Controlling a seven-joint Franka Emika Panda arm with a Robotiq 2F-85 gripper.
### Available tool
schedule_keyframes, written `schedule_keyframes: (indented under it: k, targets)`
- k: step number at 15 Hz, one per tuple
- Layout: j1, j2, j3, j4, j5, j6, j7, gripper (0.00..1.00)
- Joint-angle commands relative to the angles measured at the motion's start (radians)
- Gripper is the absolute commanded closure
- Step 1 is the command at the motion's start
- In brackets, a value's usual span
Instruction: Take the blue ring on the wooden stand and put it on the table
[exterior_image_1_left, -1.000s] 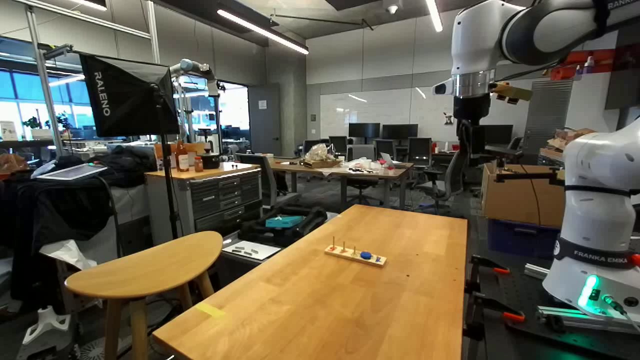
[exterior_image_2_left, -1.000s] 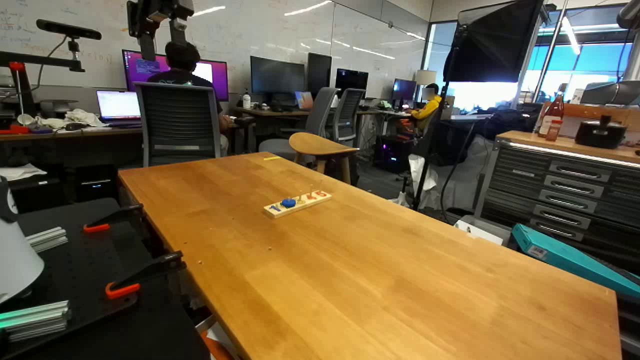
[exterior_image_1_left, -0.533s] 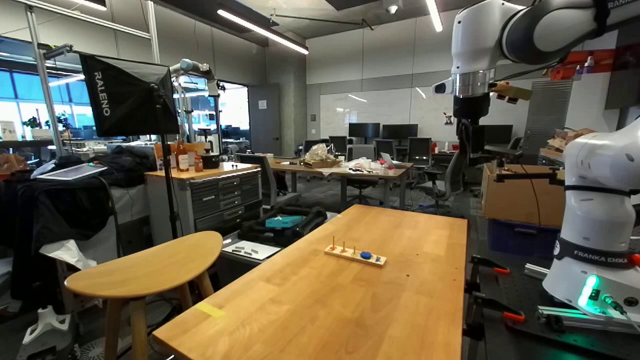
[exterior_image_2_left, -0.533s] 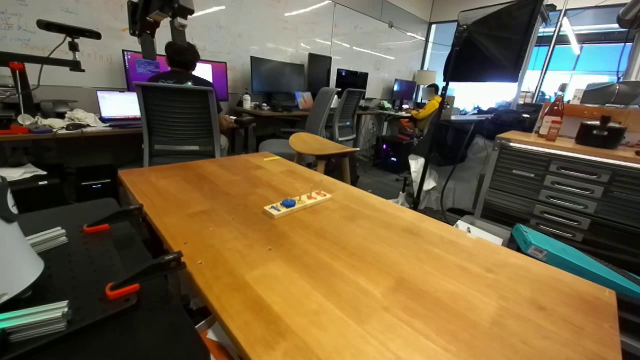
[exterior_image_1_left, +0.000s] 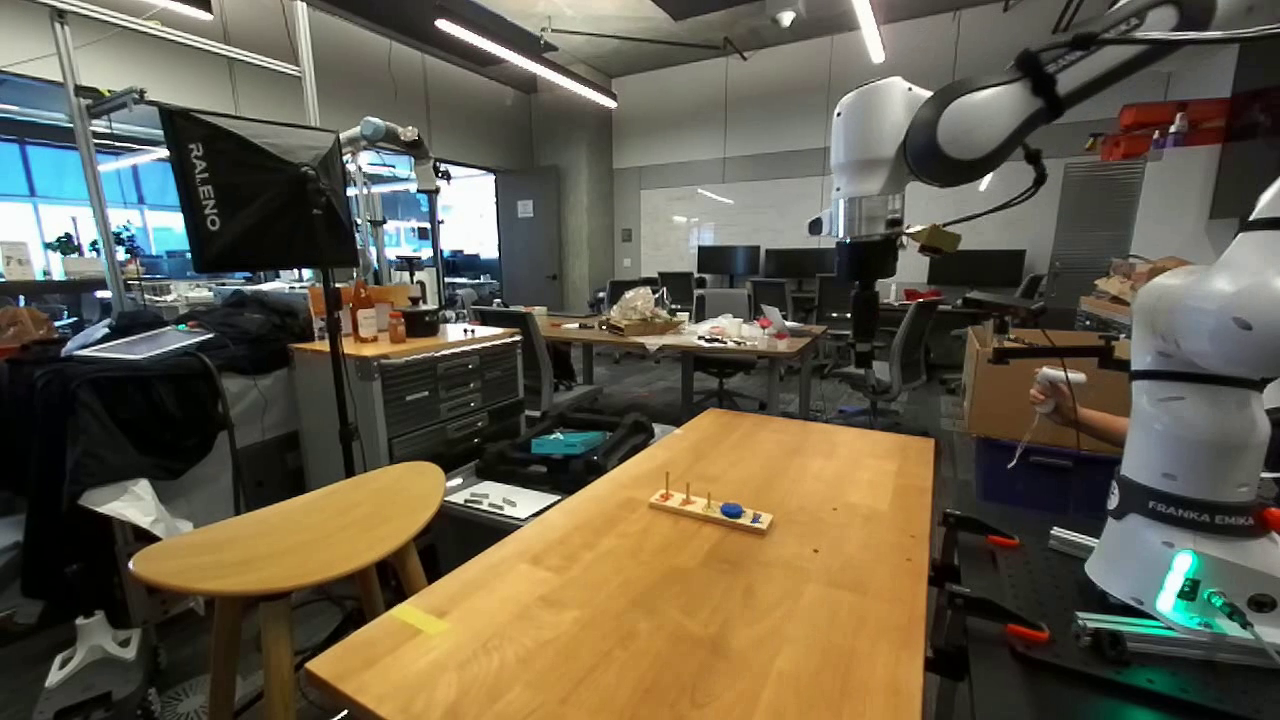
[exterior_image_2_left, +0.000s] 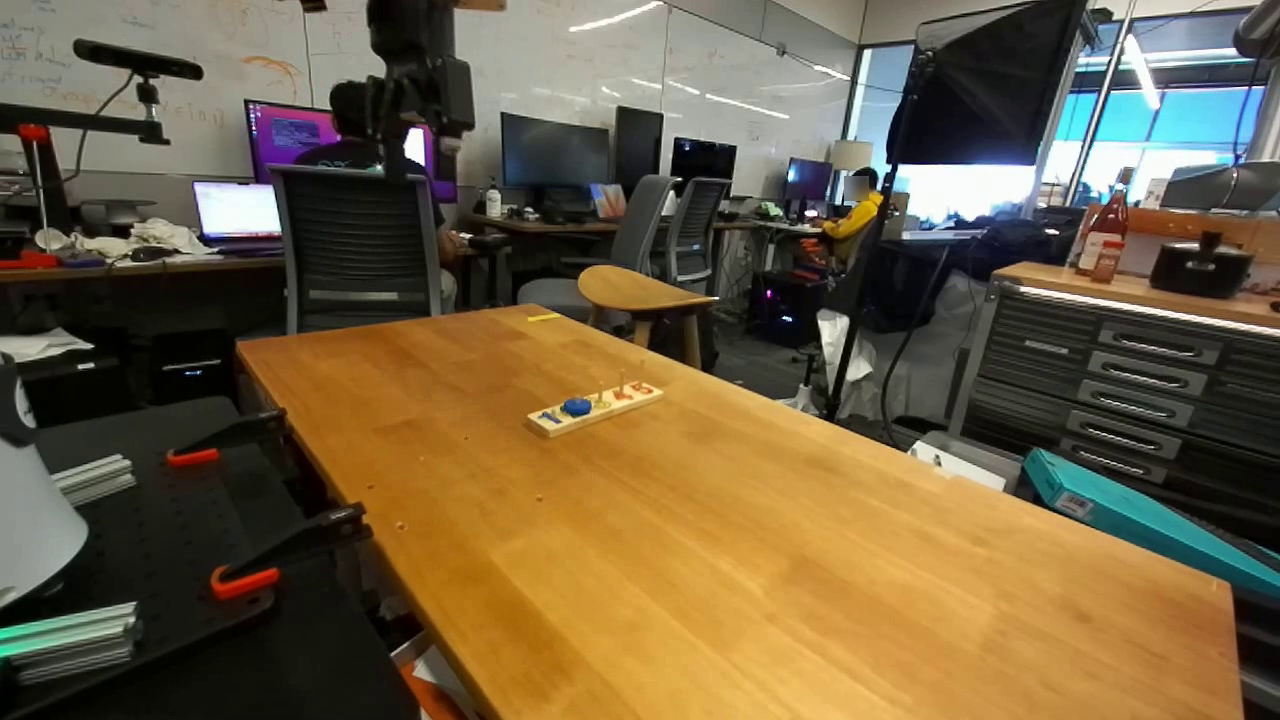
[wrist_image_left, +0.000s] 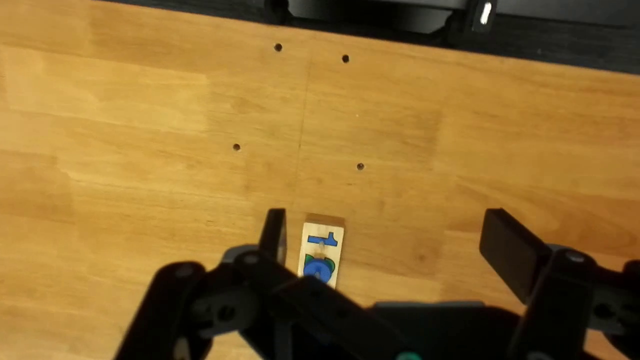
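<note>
The blue ring (exterior_image_1_left: 732, 510) sits around a peg on the wooden stand (exterior_image_1_left: 700, 516), a light-wood strip with pegs and painted numbers. Both also show in an exterior view, the ring (exterior_image_2_left: 576, 406) on the stand (exterior_image_2_left: 606, 415), which lies on the table (exterior_image_2_left: 800, 560). My gripper (exterior_image_1_left: 864, 375) hangs high above the table, well apart from the stand. In the wrist view my gripper (wrist_image_left: 387, 217) is open and empty. The ring (wrist_image_left: 318, 269) and the stand (wrist_image_left: 306, 240) appear near the left finger, and the gripper's linkage hides the rest of the stand.
A rounded wooden stool (exterior_image_1_left: 300, 530) stands beside the table. Black clamps with orange handles (exterior_image_2_left: 245, 580) grip the table edge by the robot base. A hand with a white controller (exterior_image_1_left: 1060, 385) shows behind the arm. A cardboard box (exterior_image_1_left: 1040, 385) stands behind the base.
The arm and gripper have moved out over the table and lower. A hand with a white controller has come into an exterior view. The ring and stand have not moved.
</note>
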Motion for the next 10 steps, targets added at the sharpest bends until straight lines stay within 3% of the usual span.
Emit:
schedule_keyframes:
  k: [1,5,10]
  targets:
    - [-0.012,0.257,-0.052,0.138,0.081,0.126,0.032,0.00]
    - [-0.018,0.509,-0.079,0.243,0.138,0.310,0.024,0.00]
    - [-0.035,0.820,-0.097,0.375,0.100,0.492,0.051,0.00]
